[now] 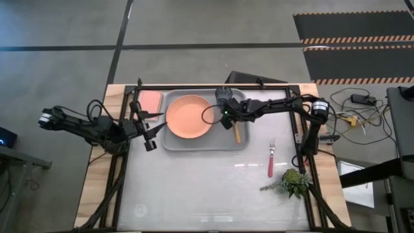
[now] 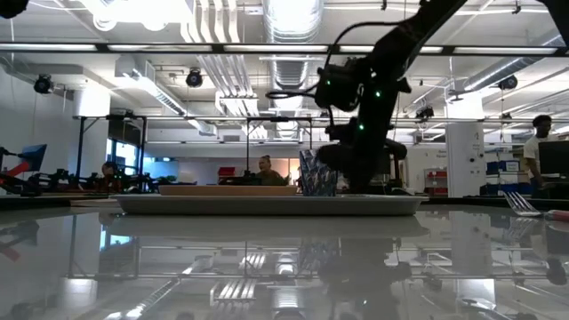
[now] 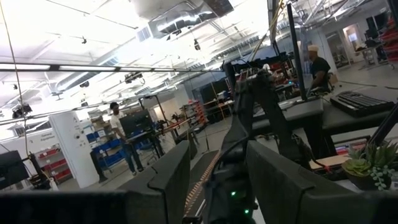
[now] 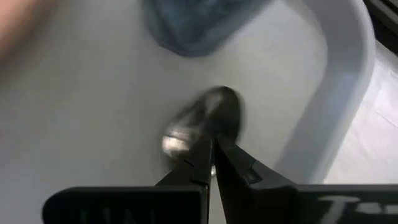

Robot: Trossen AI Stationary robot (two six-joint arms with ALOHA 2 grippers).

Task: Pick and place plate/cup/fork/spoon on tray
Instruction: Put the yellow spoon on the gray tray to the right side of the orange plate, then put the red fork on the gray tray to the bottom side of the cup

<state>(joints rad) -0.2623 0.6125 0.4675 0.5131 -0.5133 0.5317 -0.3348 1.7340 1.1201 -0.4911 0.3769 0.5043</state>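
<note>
The grey tray [image 1: 169, 144] lies at the table's far middle. The salmon-orange plate [image 1: 188, 116] lies in it, and the dark blue-grey cup [image 1: 224, 94] stands in its far right corner. My right gripper [image 1: 228, 121] is low over the tray's right part, shut on the orange-handled spoon [image 1: 237, 133]; the spoon's metal bowl [image 4: 208, 118] shows just past the fingertips. The red-handled fork [image 1: 271, 160] lies flat on the table to the tray's right. My left gripper [image 1: 150, 139] is open and empty at the tray's left edge. My right gripper [image 4: 213, 144] pinches the spoon between its two fingers, at the neck just behind the metal bowl [image 4: 214, 127]. The fingers come from above, slanting down toward the tray floor. The orange handle [image 1: 237, 136] reaches toward the table's near side over the tray floor; I cannot tell if it is lifted.
A pink flat rectangle [image 1: 151, 100] lies left of the tray at the far edge. A small green plant [image 1: 294, 182] stands near the table's right edge, nearer than the fork. The tray's raised rim [image 4: 336, 93] is close beside the spoon.
</note>
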